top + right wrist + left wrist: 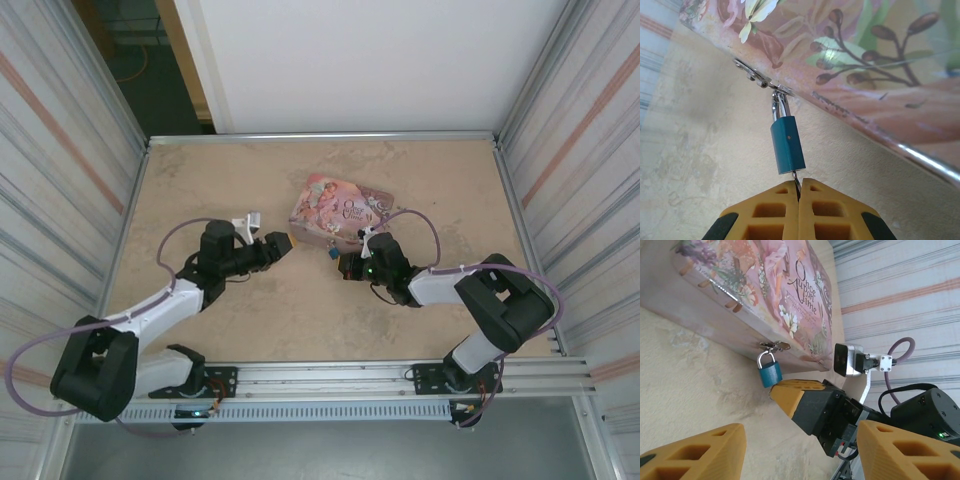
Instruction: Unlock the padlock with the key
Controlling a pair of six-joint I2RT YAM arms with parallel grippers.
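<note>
The small blue padlock (pixel 788 145) hangs by its pale shackle from the hasp on the front of the pink illustrated tin (pixel 865 60). My right gripper (pixel 799 187) is shut on the thin dark key (pixel 796 180), whose tip meets the bottom of the padlock body. In the left wrist view the padlock (pixel 770 373) hangs just above the tip of the right gripper (pixel 777 390). My left gripper (pixel 801 432) is open with nothing between its fingers, a short way left of the padlock (pixel 328 253) in the top view.
The tin (pixel 340 212) lies at the middle of the tan table (pixel 220 180). Metal rails edge the table and ribbed walls stand on both sides. The right wrist camera and its purple cable (pixel 900 347) sit close behind the right gripper.
</note>
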